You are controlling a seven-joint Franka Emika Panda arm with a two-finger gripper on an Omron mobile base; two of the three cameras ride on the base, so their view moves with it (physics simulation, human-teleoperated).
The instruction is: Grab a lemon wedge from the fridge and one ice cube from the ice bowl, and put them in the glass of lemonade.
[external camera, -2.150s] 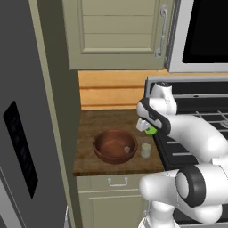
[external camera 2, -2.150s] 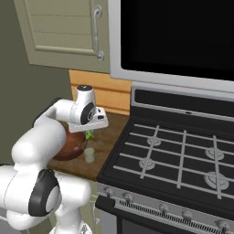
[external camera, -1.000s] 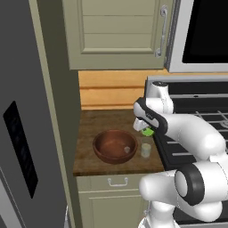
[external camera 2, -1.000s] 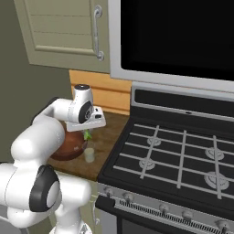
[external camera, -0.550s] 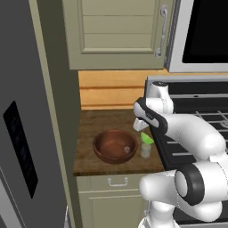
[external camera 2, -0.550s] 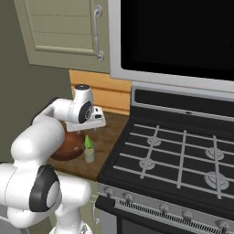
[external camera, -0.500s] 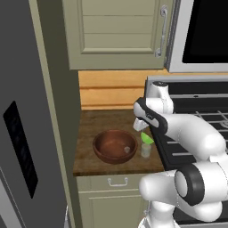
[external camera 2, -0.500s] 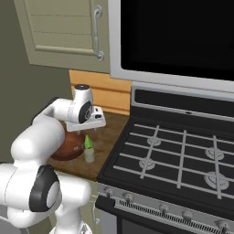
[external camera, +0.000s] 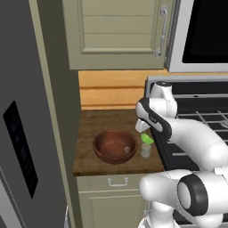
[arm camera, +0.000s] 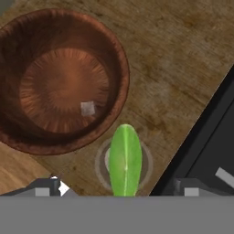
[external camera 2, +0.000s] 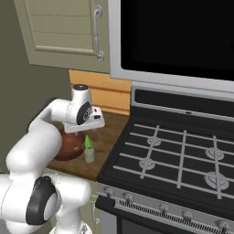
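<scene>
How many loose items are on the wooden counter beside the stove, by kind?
Wooden ice bowl: 1
Ice cube, lying in the bowl: 1
Glass of lemonade: 1
Lemon wedge, resting on the glass: 1
Total: 4

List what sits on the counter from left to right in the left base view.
Fridge → bowl → ice cube → glass with the lemon wedge on it → stove.
</scene>
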